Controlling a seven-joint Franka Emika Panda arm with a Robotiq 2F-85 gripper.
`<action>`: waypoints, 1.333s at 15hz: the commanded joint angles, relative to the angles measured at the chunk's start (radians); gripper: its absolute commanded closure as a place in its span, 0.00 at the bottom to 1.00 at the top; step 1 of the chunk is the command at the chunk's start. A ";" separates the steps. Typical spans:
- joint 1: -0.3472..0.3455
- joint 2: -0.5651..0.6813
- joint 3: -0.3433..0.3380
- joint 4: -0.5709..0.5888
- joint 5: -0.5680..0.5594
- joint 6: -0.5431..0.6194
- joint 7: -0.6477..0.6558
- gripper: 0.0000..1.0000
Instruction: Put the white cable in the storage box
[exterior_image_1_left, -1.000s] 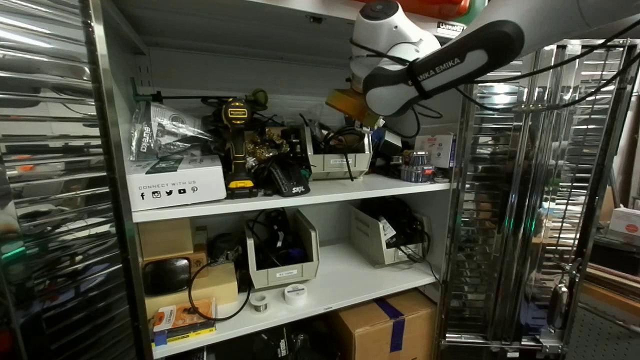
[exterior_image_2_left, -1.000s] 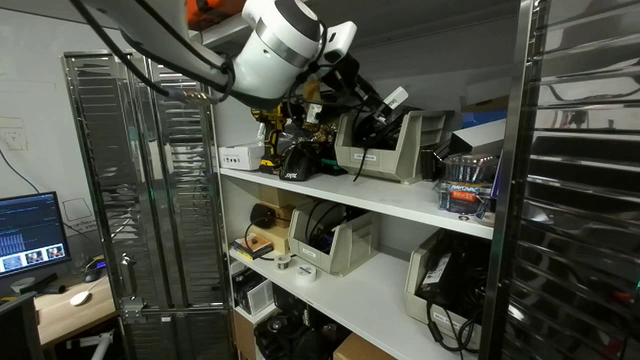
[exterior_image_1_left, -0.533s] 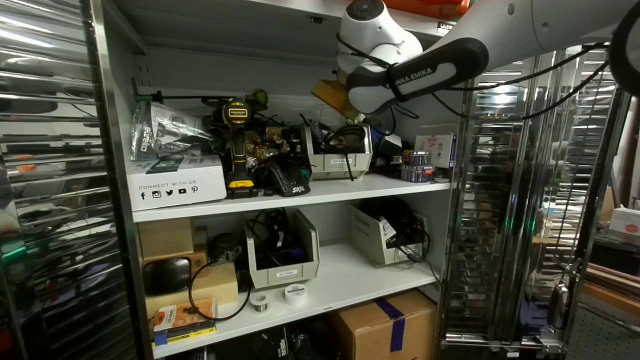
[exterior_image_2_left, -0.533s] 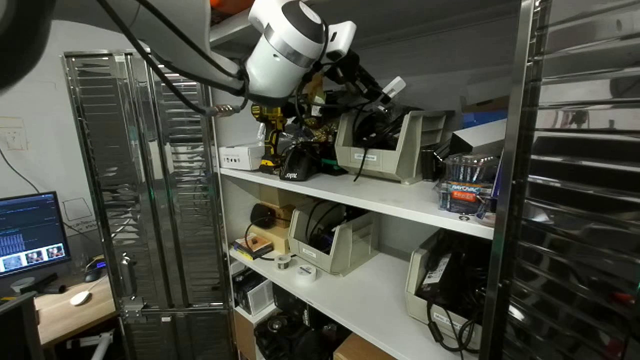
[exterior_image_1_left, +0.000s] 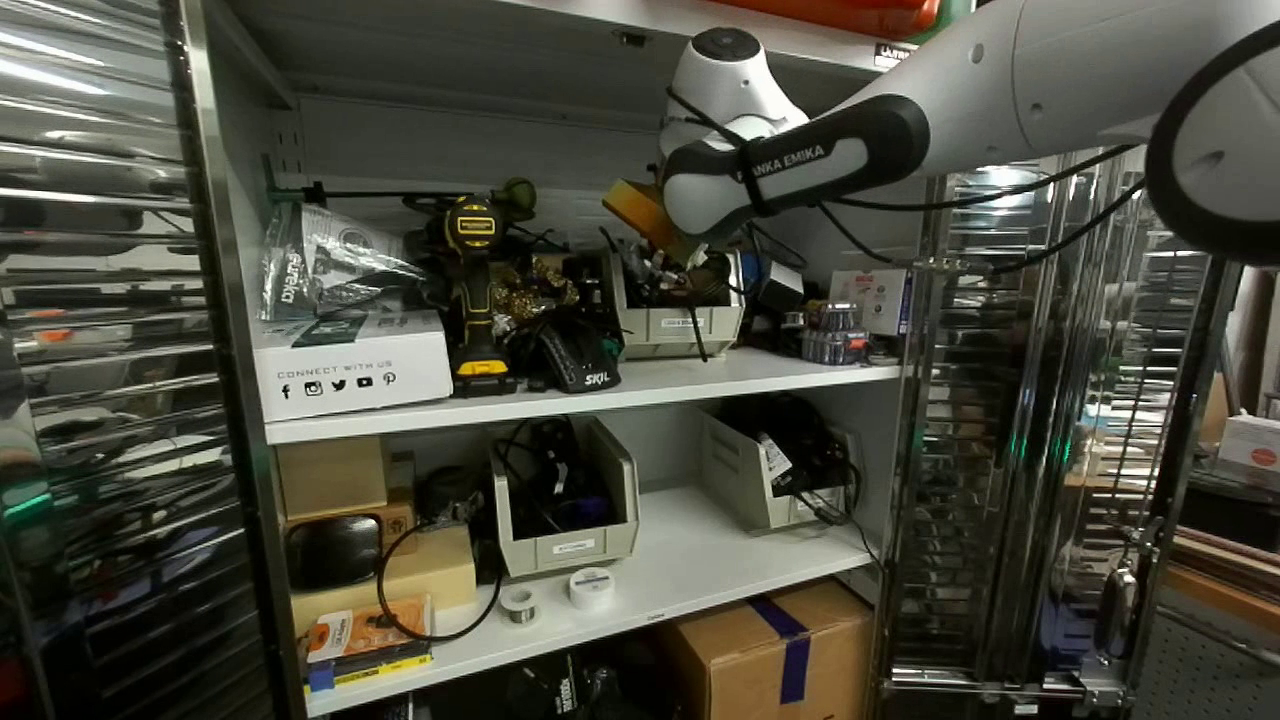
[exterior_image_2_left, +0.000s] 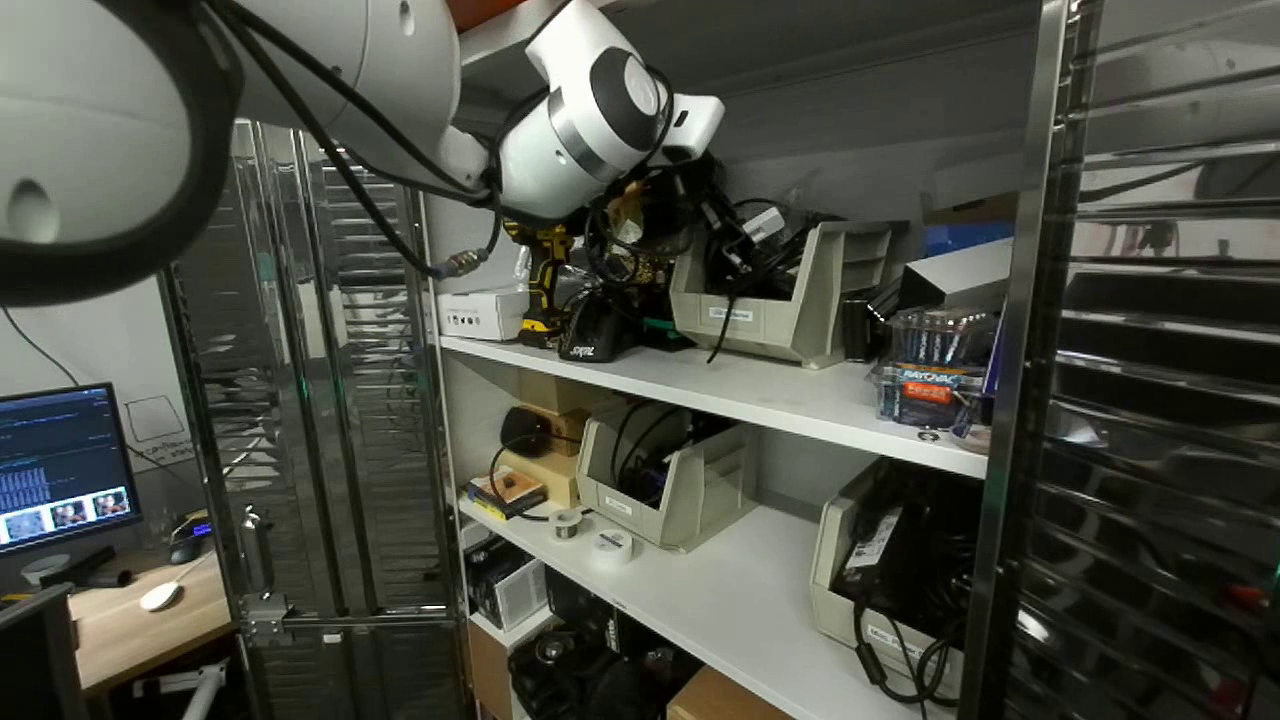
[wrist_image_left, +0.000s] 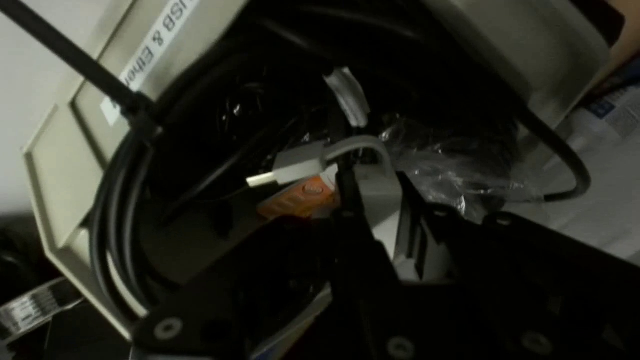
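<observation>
The white cable (wrist_image_left: 380, 187) has a thick white body and a short lead with a USB plug. My gripper (wrist_image_left: 373, 195) is shut on its body, with a finger on each side in the wrist view. In an exterior view the cable (exterior_image_2_left: 764, 224) shows at the fingertips (exterior_image_2_left: 742, 240). The storage box is a grey bin labelled "USB & Ether…" (wrist_image_left: 112, 55) on the upper shelf; it shows in both exterior views (exterior_image_1_left: 665, 335) (exterior_image_2_left: 745, 318). The gripper points down into the bin's opening, over black cables. Contact between the white cable and the contents is unclear.
Black coiled cables (wrist_image_left: 115, 220), clear plastic wrap and an orange item (wrist_image_left: 300, 197) lie in the bin. A yellow drill (exterior_image_1_left: 475, 290) stands beside it, and battery packs (exterior_image_2_left: 930, 370) stand on its other side. More grey bins (exterior_image_1_left: 570, 550) stand on the lower shelf.
The arm has moved left in an exterior view. The gripper has moved sideways with the white cable, at the bin's opening.
</observation>
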 joint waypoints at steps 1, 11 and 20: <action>-0.021 0.044 0.053 0.100 0.066 -0.049 -0.103 0.49; -0.016 -0.141 0.148 -0.156 0.071 -0.124 -0.188 0.00; -0.083 -0.507 0.249 -0.619 0.290 -0.467 -0.415 0.00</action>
